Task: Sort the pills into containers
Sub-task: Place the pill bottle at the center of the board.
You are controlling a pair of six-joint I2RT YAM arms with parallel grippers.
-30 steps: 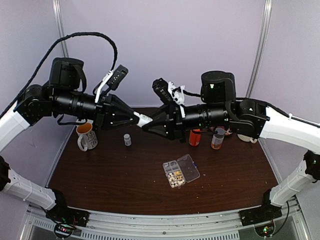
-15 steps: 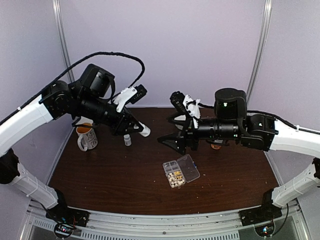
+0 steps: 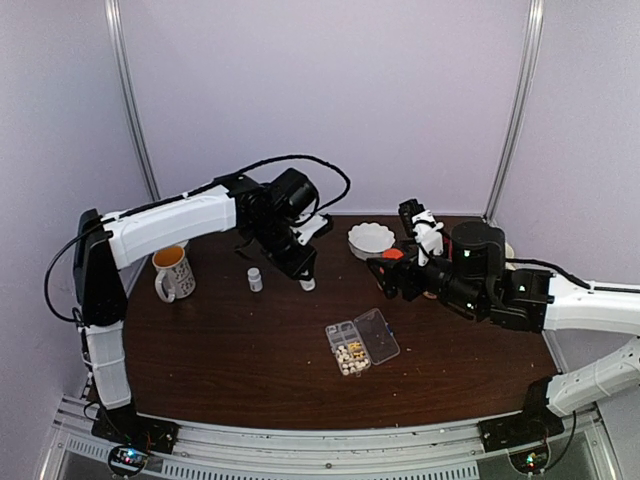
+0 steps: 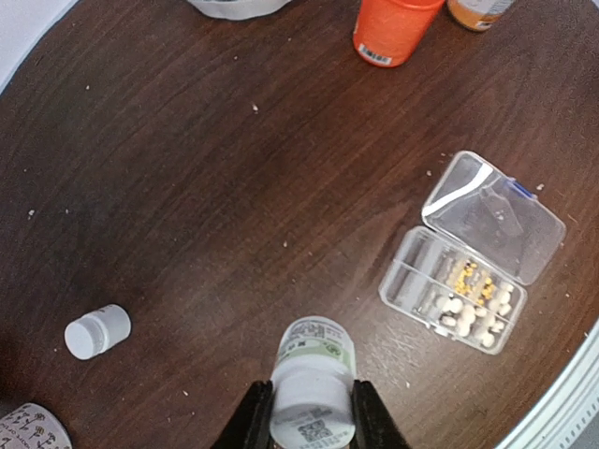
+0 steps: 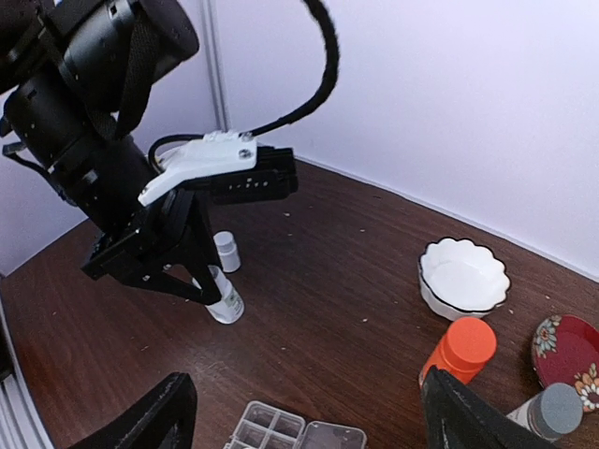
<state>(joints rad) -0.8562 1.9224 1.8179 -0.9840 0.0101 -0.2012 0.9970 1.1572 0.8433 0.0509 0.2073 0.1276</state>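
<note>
While the left fingers [image 4: 255,418] pinch the small white bottle [image 4: 313,383] well above the surface [image 4: 187,187], apart from the organizer box [image 4: 391,292], a firm grip and a level carry toward an empty cell [image 4: 414,269] seem wise, tipping slowly once above it. The right fingers [image 5: 173,412] stand spread, holding nothing. The lid [image 4: 494,217] lies open; pills [image 4: 470,314] sit only toward one end, some yellowish.

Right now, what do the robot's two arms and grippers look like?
Both arms are alike: the left arm and right arm have glossy white shell links joined by chunky black cylindrical joints. Each wrist carries a white bracket with a black camera. The left gripper and right gripper are black, wedge-shaped, with two flat fingers. A black braided cable loops over the left arm.
</note>
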